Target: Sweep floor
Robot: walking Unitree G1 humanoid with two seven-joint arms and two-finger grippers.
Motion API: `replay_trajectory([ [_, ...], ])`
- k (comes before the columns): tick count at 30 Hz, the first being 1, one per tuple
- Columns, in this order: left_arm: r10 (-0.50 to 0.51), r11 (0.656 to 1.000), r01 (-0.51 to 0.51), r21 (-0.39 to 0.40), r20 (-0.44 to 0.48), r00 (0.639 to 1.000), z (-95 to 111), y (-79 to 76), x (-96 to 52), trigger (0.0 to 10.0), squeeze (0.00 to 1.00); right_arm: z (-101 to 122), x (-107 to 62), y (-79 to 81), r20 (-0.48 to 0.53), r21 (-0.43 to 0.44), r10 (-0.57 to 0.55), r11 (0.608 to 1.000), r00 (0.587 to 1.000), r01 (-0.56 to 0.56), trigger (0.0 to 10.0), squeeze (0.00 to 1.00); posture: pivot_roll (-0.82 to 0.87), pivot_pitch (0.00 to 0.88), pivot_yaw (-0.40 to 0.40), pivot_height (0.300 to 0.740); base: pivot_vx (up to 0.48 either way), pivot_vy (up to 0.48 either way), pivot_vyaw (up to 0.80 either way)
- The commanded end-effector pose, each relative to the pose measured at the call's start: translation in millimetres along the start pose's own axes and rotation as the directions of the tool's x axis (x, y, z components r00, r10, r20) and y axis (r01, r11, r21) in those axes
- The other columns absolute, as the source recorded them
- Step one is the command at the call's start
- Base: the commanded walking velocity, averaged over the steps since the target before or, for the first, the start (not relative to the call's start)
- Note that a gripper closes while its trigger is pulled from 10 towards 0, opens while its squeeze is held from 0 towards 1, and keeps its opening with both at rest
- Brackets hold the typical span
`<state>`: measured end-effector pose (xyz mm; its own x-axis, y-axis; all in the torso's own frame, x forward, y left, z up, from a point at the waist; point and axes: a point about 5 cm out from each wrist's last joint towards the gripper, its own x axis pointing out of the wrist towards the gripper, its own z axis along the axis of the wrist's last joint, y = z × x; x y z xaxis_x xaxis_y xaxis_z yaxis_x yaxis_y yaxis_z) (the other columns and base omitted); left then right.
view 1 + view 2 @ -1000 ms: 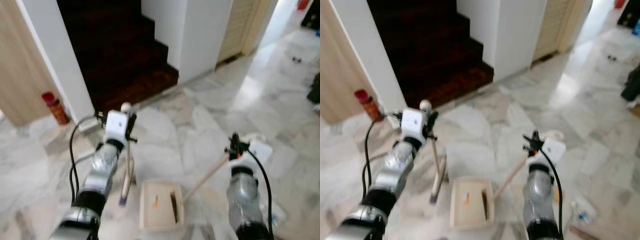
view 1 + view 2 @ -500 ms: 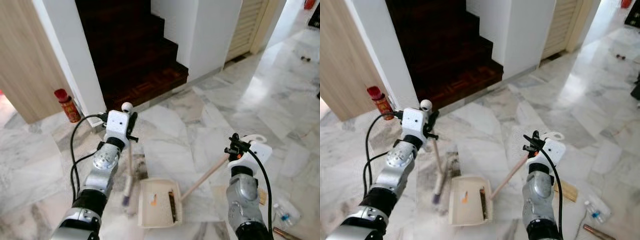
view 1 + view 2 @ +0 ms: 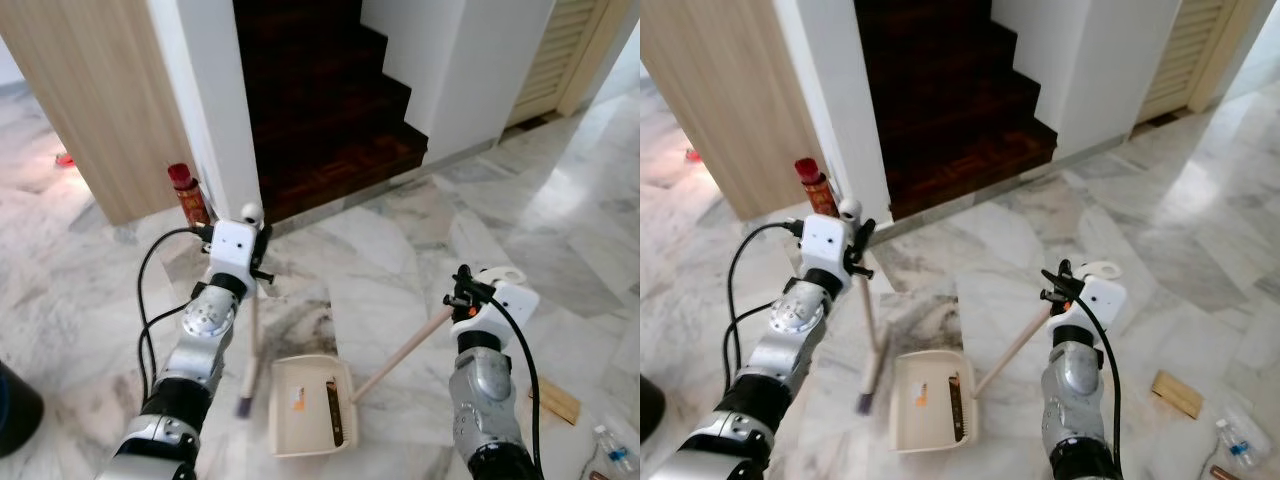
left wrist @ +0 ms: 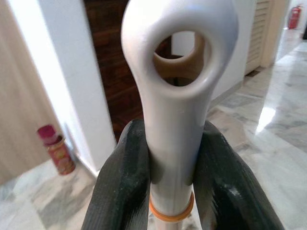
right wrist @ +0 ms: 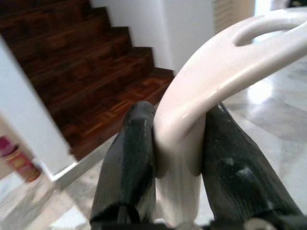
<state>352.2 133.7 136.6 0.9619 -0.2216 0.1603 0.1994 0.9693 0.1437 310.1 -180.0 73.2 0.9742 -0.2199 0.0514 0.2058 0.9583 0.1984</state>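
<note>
Marble floor, pale grey and veined, spreads out ahead of the robot and off to its right. Ahead it ends at a white wall corner and a flight of dark wooden stairs. A red canister stands at the foot of that corner, beside a light wood panel.

The left hand is raised at the end of a bent arm, its two black fingers clamped on the white looped top of a broom handle; the pale wooden broom hangs nearly upright, its head low by the floor. The right hand is clamped on the white curved grip of a dustpan handle. The cream plastic dustpan lies flat on the floor between the two arms, just beside the broom head, its wooden shaft slanting up to the right hand.
</note>
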Motion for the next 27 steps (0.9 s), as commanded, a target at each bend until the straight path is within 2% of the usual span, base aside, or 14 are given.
replay_trajectory([
  [1, -0.003, 0.999, 0.001, 0.034, 0.041, 0.999, 11.0, 2.1, 4.6, 10.0, 0.00, 7.6, 3.6, -3.2, 0.034, 0.014, -0.012, 1.000, 0.999, 0.012, 10.0, 0.00, 0.10, 0.054, -0.014, 0.740, 0.000, 0.292, 0.00],
  [8, -0.005, 0.999, 0.004, 0.034, 0.040, 0.999, 11.6, 1.7, 5.4, 10.0, 0.00, 8.0, 4.0, -1.7, 0.035, 0.001, 0.000, 1.000, 0.999, 0.000, 10.0, 0.00, 0.10, 0.056, -0.015, 0.740, 0.000, 0.295, 0.06],
  [20, -0.014, 0.999, 0.012, 0.036, 0.038, 0.999, 11.6, 0.4, 5.1, 10.0, 0.00, 7.0, 3.2, 0.3, 0.034, -0.002, 0.012, 1.000, 0.999, -0.012, 10.0, 0.00, 0.10, 0.059, -0.016, 0.740, 0.000, 0.293, 0.58],
  [27, -0.016, 0.999, 0.015, 0.032, 0.039, 0.999, 11.4, -1.2, 5.1, 10.0, 0.00, 6.9, 3.3, 0.5, 0.034, 0.004, 0.016, 1.000, 0.999, -0.016, 10.0, 0.00, 0.10, 0.058, -0.016, 0.740, 0.000, 0.289, 0.80],
])
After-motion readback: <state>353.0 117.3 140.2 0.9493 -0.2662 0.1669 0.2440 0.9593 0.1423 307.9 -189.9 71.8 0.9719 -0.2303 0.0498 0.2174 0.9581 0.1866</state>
